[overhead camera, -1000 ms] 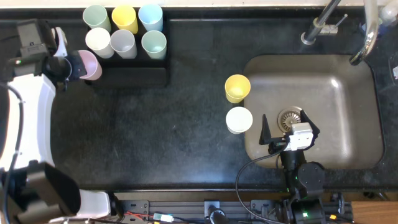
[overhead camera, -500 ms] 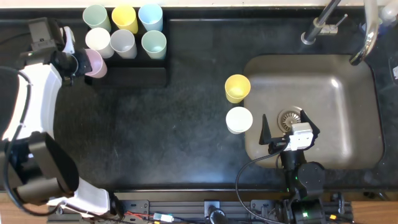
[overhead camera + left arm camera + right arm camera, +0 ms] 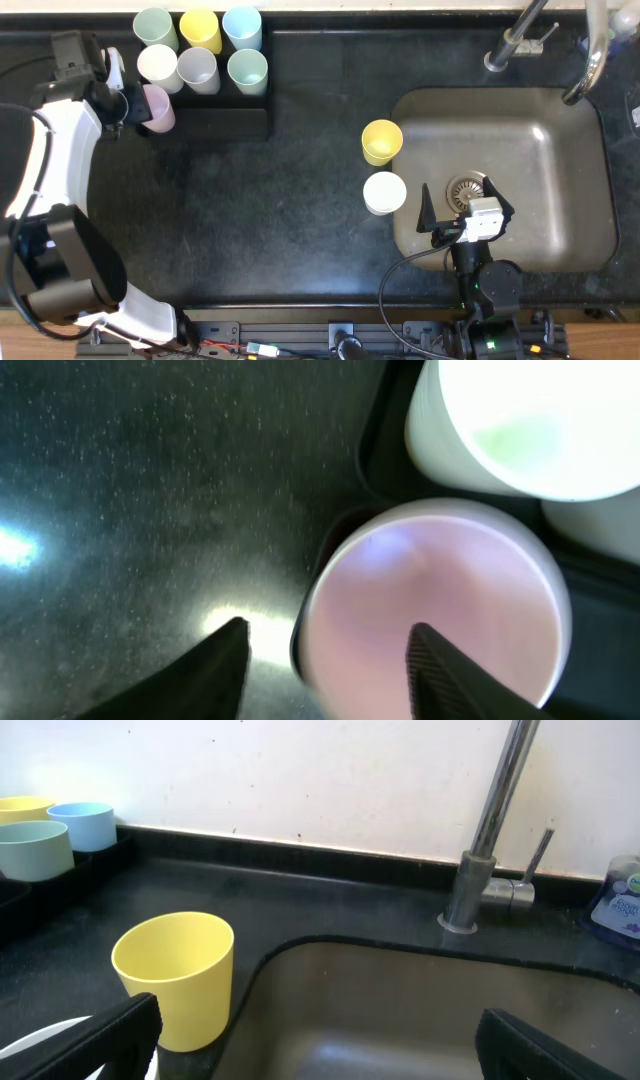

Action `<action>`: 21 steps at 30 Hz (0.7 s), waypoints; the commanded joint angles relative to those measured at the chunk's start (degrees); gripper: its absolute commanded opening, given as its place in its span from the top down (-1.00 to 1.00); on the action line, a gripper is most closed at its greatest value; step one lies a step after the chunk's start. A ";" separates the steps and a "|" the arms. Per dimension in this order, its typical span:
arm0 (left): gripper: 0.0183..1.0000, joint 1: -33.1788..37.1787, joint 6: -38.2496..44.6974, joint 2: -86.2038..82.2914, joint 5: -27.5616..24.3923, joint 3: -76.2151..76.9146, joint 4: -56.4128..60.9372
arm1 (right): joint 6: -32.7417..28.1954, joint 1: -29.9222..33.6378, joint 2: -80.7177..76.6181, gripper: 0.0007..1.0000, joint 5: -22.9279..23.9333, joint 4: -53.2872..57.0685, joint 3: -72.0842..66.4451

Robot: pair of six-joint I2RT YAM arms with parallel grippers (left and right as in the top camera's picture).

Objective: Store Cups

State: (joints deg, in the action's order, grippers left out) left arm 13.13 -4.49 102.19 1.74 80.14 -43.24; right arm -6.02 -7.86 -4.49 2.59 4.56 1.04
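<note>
My left gripper (image 3: 128, 103) is open at a pink cup (image 3: 157, 108), one finger inside its rim and one outside, at the front left corner of the black tray (image 3: 215, 122). In the left wrist view the pink cup (image 3: 440, 610) hangs over the tray's edge (image 3: 378, 465), next to a white cup (image 3: 510, 420). The tray holds several cups, among them a white one (image 3: 160, 65) and a grey one (image 3: 197, 70). A yellow cup (image 3: 381, 141) and a white cup (image 3: 384, 192) stand on the counter beside the sink. My right gripper (image 3: 455, 208) is open above the sink.
The steel sink (image 3: 540, 150) with its drain lies at the right, the faucet (image 3: 495, 830) behind it. From the right wrist I see the yellow cup (image 3: 178, 975) close by. Dark counter (image 3: 260, 220) stretches between the tray and the sink.
My left gripper has carried the pink cup a little right, toward the tray, and turned it more upright. The right arm has not moved.
</note>
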 commanded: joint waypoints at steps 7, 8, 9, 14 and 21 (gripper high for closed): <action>-0.62 -21.51 -12.74 -7.28 9.53 22.01 -18.40 | 0.00 0.39 0.66 -1.00 0.22 -0.31 -0.74; -0.63 -25.49 -14.82 -6.69 10.88 24.22 -18.95 | 0.00 0.39 0.66 -0.99 0.22 -0.31 -0.74; -0.66 -29.38 -16.87 -5.84 11.74 26.08 -19.21 | 0.00 0.39 0.66 -1.00 0.22 -0.31 -0.74; -0.69 -42.99 -26.49 -0.33 10.29 30.62 -20.52 | 0.00 0.39 0.66 -0.99 0.22 -0.31 -0.74; -0.67 -52.15 -31.45 9.11 4.20 30.62 -20.46 | 0.00 0.39 0.66 -0.99 0.22 -0.31 -0.74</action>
State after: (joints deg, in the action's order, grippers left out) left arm -37.28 -31.46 107.94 8.38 110.45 -63.44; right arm -6.02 -7.86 -4.49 2.59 4.58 1.04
